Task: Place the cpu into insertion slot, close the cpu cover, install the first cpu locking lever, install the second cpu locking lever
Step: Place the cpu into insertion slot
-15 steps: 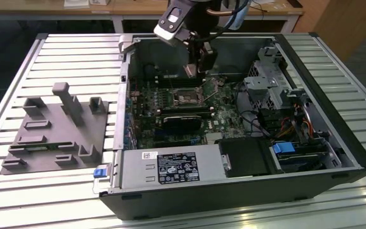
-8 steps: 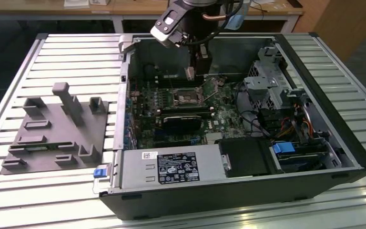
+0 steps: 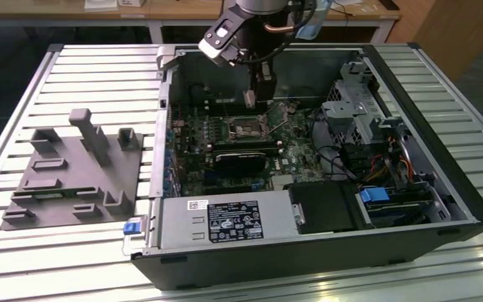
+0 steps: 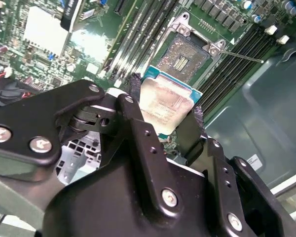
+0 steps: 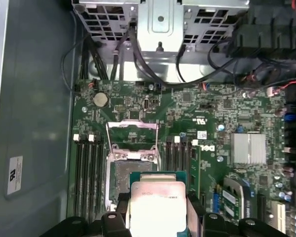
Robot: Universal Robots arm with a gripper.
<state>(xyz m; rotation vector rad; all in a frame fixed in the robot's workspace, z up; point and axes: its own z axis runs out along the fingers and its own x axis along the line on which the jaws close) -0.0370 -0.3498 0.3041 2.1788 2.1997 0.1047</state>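
Observation:
My gripper (image 4: 165,106) is shut on the cpu (image 4: 163,101), a flat square chip with a silver-grey top and green edge, pinched between two black fingers (image 4: 133,94). The cpu (image 5: 157,202) hangs a little above the motherboard, just to one side of the insertion slot (image 5: 130,173), partly overlapping it in the first wrist view. The slot (image 4: 182,58) lies bare with its pale pin field showing. The cpu cover (image 5: 132,133) is swung open, lying back toward the drive cage. A thin lever rod (image 4: 241,55) sticks out from one slot corner. In the exterior view the gripper (image 3: 256,94) hovers over the slot (image 3: 246,130).
The open computer case (image 3: 443,189) lies on a slatted table (image 3: 99,69). Memory slots (image 5: 86,173) flank the socket. A black card (image 3: 239,157), cables (image 3: 342,160), a drive cage (image 3: 351,107) and a power supply (image 3: 224,220) fill the case. A grey fixture (image 3: 70,170) stands at the exterior view's left.

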